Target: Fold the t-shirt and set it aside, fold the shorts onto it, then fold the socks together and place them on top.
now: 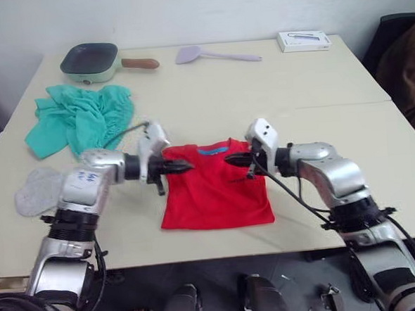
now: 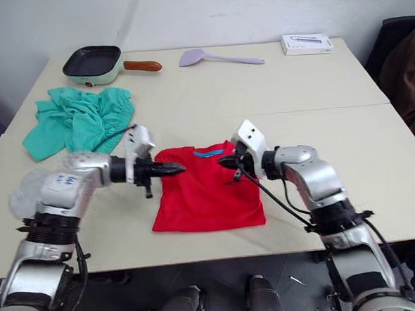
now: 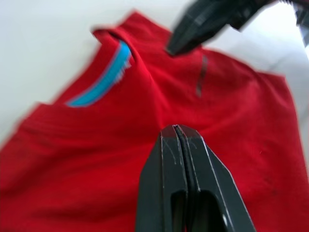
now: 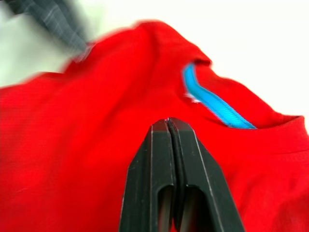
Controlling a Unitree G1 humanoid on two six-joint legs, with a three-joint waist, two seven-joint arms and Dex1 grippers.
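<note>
Over the bright red short-sleeved t-shirt [image 1: 215, 187], both grippers hang with jaws pressed closed and empty: the left gripper [image 1: 184, 167] near one shoulder, the right gripper [image 1: 230, 159] near the other, tips facing. That shirt lies flat at the pale desk's [image 1: 317, 99] near edge. Teal-green crumpled shorts [image 1: 78, 120] sit to the left; light-grey socks [image 1: 39, 190] nearer the left edge.

a bright red cloth t-shirt [image 1: 216, 187] is laid flat near the table's front edge; crumpled teal-green shorts [image 1: 78, 117] and light-grey socks [image 1: 37, 190] are seen left of it.
</note>
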